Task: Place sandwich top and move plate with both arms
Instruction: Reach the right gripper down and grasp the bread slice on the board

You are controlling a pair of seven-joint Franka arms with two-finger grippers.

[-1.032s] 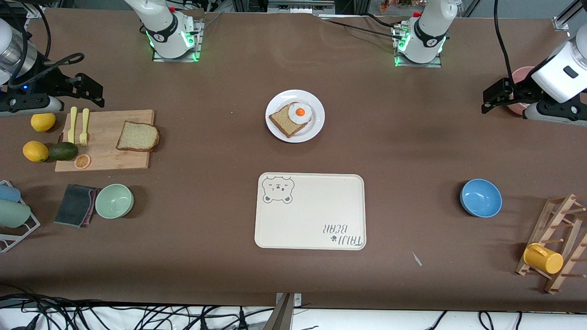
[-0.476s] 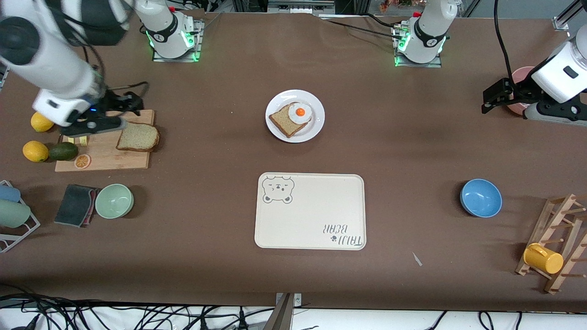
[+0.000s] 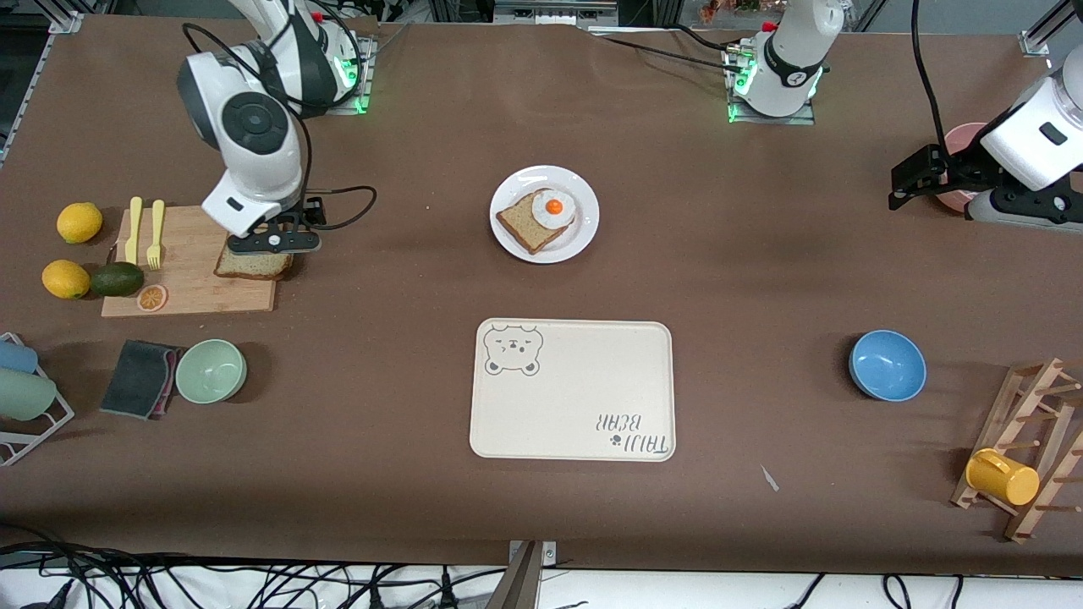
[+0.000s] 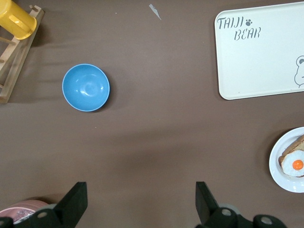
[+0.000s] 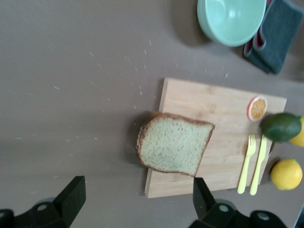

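Our right gripper (image 3: 272, 244) hangs over the sandwich top (image 5: 174, 149), jaws spread wide with nothing between them. The slice lies flat on the cutting board (image 5: 223, 118), ahead of the fingers and off toward the right one. We judge it light, soft and crumbly, so we should pinch gently across its crusted edges. Our left gripper (image 4: 137, 209) waits, jaws released, well apart from the plate (image 3: 584, 233).
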